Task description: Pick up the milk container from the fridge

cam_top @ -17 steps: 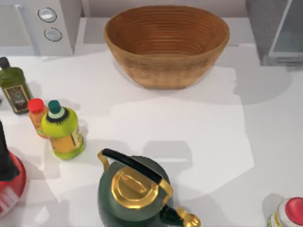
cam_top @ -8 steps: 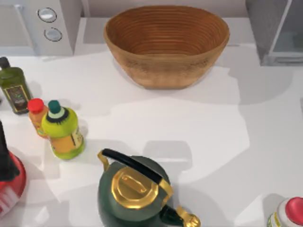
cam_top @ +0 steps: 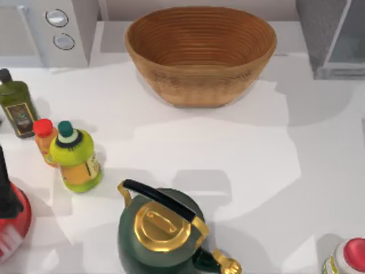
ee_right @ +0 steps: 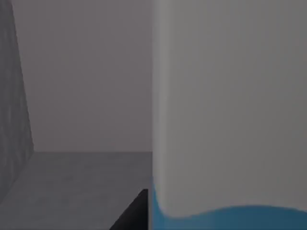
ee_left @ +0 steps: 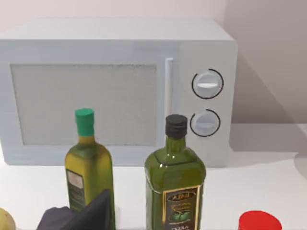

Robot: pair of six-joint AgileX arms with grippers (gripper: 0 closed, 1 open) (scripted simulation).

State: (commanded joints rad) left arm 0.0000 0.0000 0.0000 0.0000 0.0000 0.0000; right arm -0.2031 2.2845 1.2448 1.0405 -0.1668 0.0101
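**Q:** Milk container [ee_right: 230, 120] — where does it sit?

**A:** Inside the fridge [cam_top: 333, 34], the dark grey box just beside the woven basket [cam_top: 201, 54], on the basket's right. In the right wrist view the carton stands very close, upright on the fridge's grey floor, with a grey wall behind it.

**Q:** How does it look?

**A:** A pale upper face, then a wavy edge where the blue body begins low down.

**Q:** And the right claw?

**A:** One dark fingertip [ee_right: 132, 213] shows just beside the carton's near edge. How wide the claw stands, or whether it touches the carton, I cannot tell.

**Q:** The left claw?

**A:** A dark finger [ee_left: 79, 215] shows in front of the green-capped oil bottle [ee_left: 88, 165], facing the microwave [ee_left: 117, 91]. Its width I cannot tell either.

**Q:** Anything else near the basket?

**A:** A green kettle [cam_top: 162, 231] sits on the white surface [cam_top: 239, 154] in front of it.
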